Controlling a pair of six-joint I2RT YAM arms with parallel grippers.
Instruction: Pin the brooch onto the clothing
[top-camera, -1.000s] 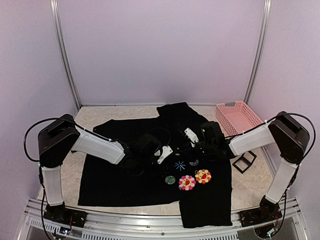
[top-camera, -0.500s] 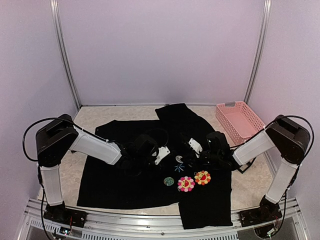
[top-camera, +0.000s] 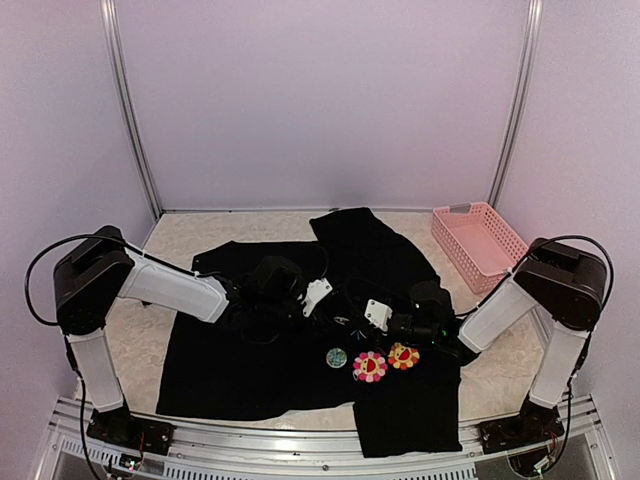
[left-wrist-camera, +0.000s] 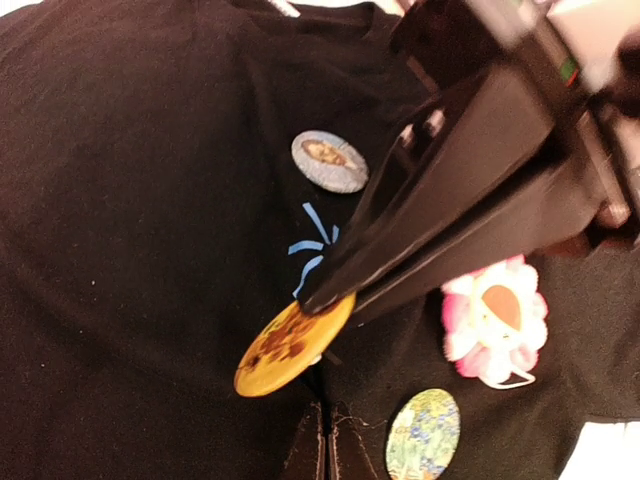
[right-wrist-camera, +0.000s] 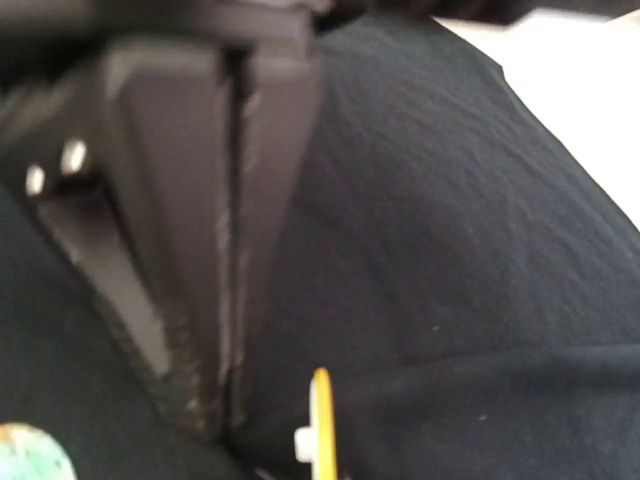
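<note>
**Both hands at the shirt front.** The clothing (left-wrist-camera: 130, 200) lies spread on the bench (top-camera: 150, 250).

My right hand (left-wrist-camera: 328, 298) comes in from the right side and is clenched on the rim of the brooch (left-wrist-camera: 288, 345). The brooch is a yellow-orange disc held tilted, with its painted face toward the left wrist camera. It sits just beside the light-blue star mark (left-wrist-camera: 312, 245). In the right wrist view the same disc shows edge-on, with a white fitting on its back.

My left hand (left-wrist-camera: 318, 442) is clenched too, its tips down at the cloth just beside the brooch's lower rim. A crease runs out from those tips, so they may have caught a fold, but the blur does not let me say.

A grey round badge (left-wrist-camera: 330, 160), a pink flower badge (left-wrist-camera: 495, 320) and a painted round badge (left-wrist-camera: 422, 433) are on the shirt front, all apart from the brooch.

The relation that matters is that the brooch hangs between the star mark and my left tips, and the right hand is the one carrying it. Its flat plane leans off the cloth, with the back turned toward the fabric, as I judge it. The coming move, I think, is to lower that back onto the cloth right by my left tips.
</note>
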